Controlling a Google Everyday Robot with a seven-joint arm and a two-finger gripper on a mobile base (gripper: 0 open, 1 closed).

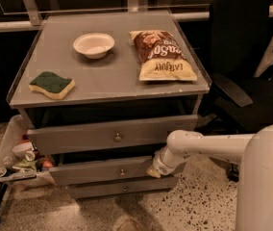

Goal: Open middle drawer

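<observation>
Drawers fill the front of the grey cabinet (107, 88), three of them stacked, and the middle drawer (98, 171) is the second one down, under the taller, wider top drawer (79, 137) and over the shorter, narrower bottom drawer (103, 189). Its front is flat, plain and grey, with one small round metal knob (122, 173) at its centre and a dark gap showing along its upper edge. At the cabinet's front right corner the gripper (154, 170) sits against the right end of that drawer front, carried by a white arm (208, 146) that reaches in from the cabinet's right; whether it is clamped or spread cannot be told. On the cabinet's top a white bowl (93, 44) stands toward the back, a brown and yellow chip bag (161, 56) lies flat on the right, and a green and yellow sponge (52, 84) lies near the front left edge. A pale tray (4, 146) hangs at the cabinet's left side, holding a jumble of small items. A black office chair (242, 57) stands to the cabinet's right.
</observation>
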